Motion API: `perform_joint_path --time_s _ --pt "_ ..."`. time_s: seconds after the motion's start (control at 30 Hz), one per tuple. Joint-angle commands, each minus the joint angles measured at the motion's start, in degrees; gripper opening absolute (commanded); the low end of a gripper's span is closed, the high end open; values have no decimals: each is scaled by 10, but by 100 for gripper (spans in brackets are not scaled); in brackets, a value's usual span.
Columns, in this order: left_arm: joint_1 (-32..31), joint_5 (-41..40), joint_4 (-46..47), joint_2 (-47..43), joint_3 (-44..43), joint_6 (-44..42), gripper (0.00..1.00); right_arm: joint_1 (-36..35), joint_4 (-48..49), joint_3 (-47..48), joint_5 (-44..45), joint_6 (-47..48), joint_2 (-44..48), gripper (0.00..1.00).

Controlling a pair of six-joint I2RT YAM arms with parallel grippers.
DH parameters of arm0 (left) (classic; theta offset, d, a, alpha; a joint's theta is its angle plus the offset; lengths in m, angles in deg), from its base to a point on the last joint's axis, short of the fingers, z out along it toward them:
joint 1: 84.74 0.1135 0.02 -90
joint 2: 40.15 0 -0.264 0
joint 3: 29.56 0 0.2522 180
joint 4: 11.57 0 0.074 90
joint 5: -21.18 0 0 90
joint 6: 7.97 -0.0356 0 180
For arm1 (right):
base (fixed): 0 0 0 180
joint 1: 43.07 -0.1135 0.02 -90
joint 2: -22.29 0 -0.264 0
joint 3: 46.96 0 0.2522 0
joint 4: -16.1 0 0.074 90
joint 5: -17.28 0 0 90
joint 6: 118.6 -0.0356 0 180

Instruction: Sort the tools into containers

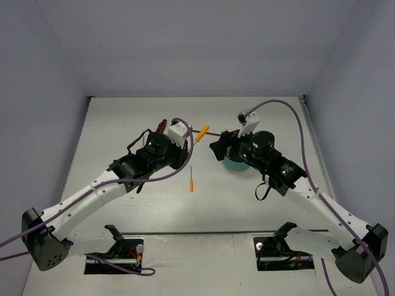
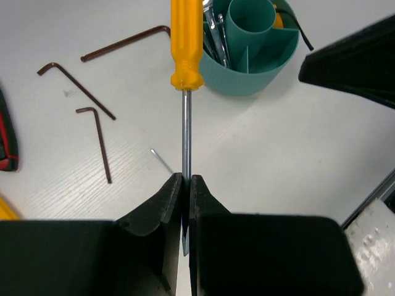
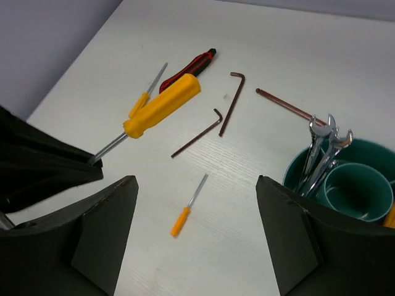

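My left gripper (image 2: pixel 186 179) is shut on the metal shaft of a big orange-handled screwdriver (image 2: pixel 187 43), held above the table with its handle pointing at the teal tub (image 2: pixel 250 68). Several silver wrenches (image 3: pixel 321 148) stand in one compartment of the tub (image 3: pixel 364 154). My right gripper (image 3: pixel 197 228) hangs open beside the tub, with nothing between its fingers. Below it a small orange screwdriver (image 3: pixel 185 216) lies on the table. Three dark hex keys (image 3: pixel 197 132) (image 3: pixel 231 102) (image 3: pixel 287 105) and a red-and-black-handled tool (image 3: pixel 188 68) lie further off.
From above, the right arm (image 1: pixel 265 151) covers most of the tub (image 1: pixel 233 164). The left gripper (image 1: pixel 188 143) and the right gripper (image 1: pixel 217 148) are close together at mid table. A second thin yellow-handled screwdriver (image 3: pixel 143 102) lies behind the held one. Grey walls enclose the table.
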Motion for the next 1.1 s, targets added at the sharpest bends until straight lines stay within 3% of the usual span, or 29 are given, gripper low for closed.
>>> perform_joint_path --time_s 0.0,0.2,0.4,0.63,0.83,1.07 --pt "12 50 -135 -26 -83 -50 0 -35 -2 47 -50 214 4 73" --pt "26 85 -203 -29 -109 -72 0 -61 -49 78 -126 324 -17 74" --pt "34 149 -261 -16 -135 -70 0 -122 -54 88 -105 372 -24 73" --pt "38 190 -291 -17 -155 -67 0 -219 -76 109 -22 411 -65 70" --pt "39 231 -315 -23 -162 -66 0 -257 -77 105 46 434 -74 68" --pt "39 235 -347 -24 -163 -64 0 -335 -76 111 194 472 -77 67"
